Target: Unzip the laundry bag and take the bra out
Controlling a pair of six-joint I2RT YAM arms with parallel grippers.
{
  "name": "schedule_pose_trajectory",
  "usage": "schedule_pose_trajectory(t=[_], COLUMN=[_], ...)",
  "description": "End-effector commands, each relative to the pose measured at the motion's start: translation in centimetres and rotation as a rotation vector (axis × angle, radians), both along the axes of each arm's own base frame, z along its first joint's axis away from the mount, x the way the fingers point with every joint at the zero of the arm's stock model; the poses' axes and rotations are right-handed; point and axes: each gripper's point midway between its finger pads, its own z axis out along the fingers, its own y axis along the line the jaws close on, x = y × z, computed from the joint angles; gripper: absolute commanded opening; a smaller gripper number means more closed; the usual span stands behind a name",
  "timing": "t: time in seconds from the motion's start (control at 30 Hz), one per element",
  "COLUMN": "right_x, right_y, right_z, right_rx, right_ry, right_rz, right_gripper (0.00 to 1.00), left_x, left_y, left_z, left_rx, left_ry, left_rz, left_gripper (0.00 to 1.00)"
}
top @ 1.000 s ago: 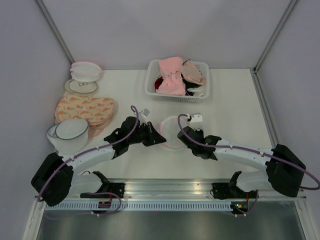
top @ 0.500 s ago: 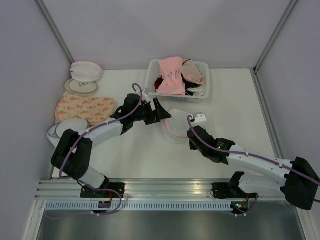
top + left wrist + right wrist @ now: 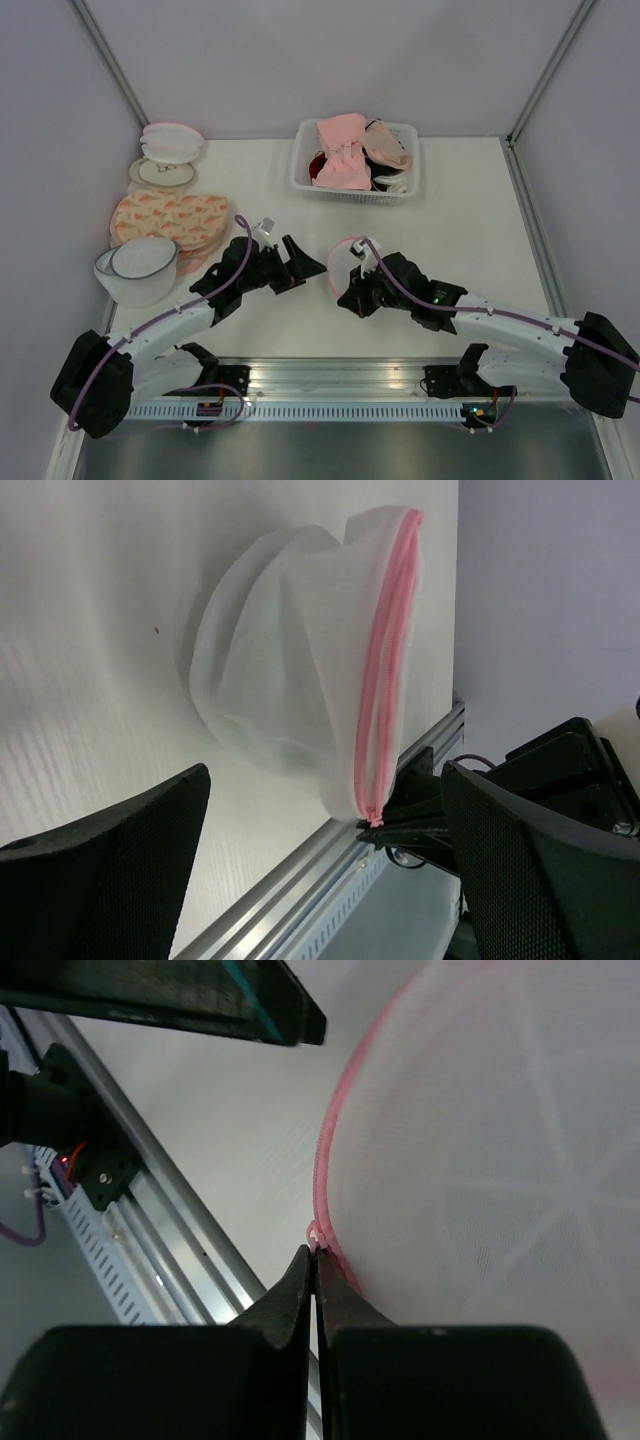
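Observation:
The laundry bag, a white mesh dome with pink zipper trim, stands on edge at the table's middle front. My right gripper is shut on the small pink zipper pull at the rim; the left wrist view shows its fingertips pinching that pull. My left gripper is wide open just left of the bag and apart from it, its fingers framing the bag. The bra shows only as a faint pale-green tint through the mesh.
A white basket of pink and beige bras sits at the back. Flat orange-patterned bags, a blue-rimmed mesh dome and other round bags line the left side. A metal rail runs along the near edge.
My left gripper has opened, let go of the bag and drawn back toward the near left. The right gripper has pulled the bag nearer by its zipper pull.

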Motion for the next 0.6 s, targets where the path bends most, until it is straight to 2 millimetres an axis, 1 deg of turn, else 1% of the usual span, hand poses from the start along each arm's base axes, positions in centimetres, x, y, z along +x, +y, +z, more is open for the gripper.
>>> schedule_pose_trajectory(t=[0.0, 0.03, 0.07, 0.1, 0.13, 0.2, 0.23, 0.27, 0.33, 0.4, 0.43, 0.5, 0.53, 0.57], right_x=[-1.5, -1.6, -1.7, -1.9, -1.9, -2.2, -2.3, -2.4, -2.5, -2.3, -2.3, -2.1, -1.9, -1.9], right_y=[3.4, 3.6, 3.9, 4.1, 4.2, 4.4, 4.4, 4.4, 4.4, 4.2, 4.1, 4.0, 3.9, 3.8], right_z=[2.7, 2.7, 2.9, 2.9, 2.8, 2.7, 2.6, 2.4, 2.2, 2.0, 2.0, 1.9, 1.9, 1.8], right_rx=[0.145, 0.148, 0.158, 0.158, 0.149, 0.141, 0.138, 0.131, 0.122, 0.107, 0.104, 0.097, 0.094, 0.087], right_ry=[-0.023, -0.023, -0.025, -0.025, -0.023, -0.021, -0.022, -0.021, -0.021, -0.021, -0.025, -0.023, -0.027, -0.027], right_rz=[0.173, 0.180, 0.192, 0.200, 0.195, 0.207, 0.208, 0.209, 0.208, 0.194, 0.190, 0.178, 0.163, 0.160], right_gripper=[0.00, 0.00, 0.00, 0.00, 0.00, 0.00, 0.01, 0.00, 0.00, 0.00, 0.00, 0.00, 0.00, 0.00], left_x=[-0.6, -1.0, -0.9, -1.0, -1.1, -1.1, -1.4, -1.3, -1.6, -1.7, -1.9, -2.1, -2.2, -2.3], left_y=[-1.5, -2.1, -2.4, -2.7, -3.2, -3.7, -4.1, -4.4, -4.9, -5.3, -5.5, -5.6, -5.6, -5.5], left_z=[1.7, 1.5, 1.8, 1.6, 1.3, 1.5, 1.4, 1.7, 1.9, 2.1, 1.9, 1.7, 1.7, 1.5], left_rx=[-0.110, -0.104, -0.106, -0.105, -0.109, -0.129, -0.132, -0.139, -0.140, -0.142, -0.142, -0.145, -0.145, -0.142], left_ry=[0.011, 0.020, 0.017, 0.027, 0.031, 0.031, 0.029, 0.020, 0.014, 0.002, 0.005, 0.006, 0.006, 0.010], left_rz=[0.000, -0.020, -0.026, -0.033, -0.043, -0.048, -0.058, -0.063, -0.082, -0.097, -0.106, -0.117, -0.120, -0.116], left_gripper=[0.99, 0.99, 0.99, 0.99, 0.97, 0.94, 0.92, 0.88, 0.84, 0.72, 0.57, 0.36, 0.19, 0.13])
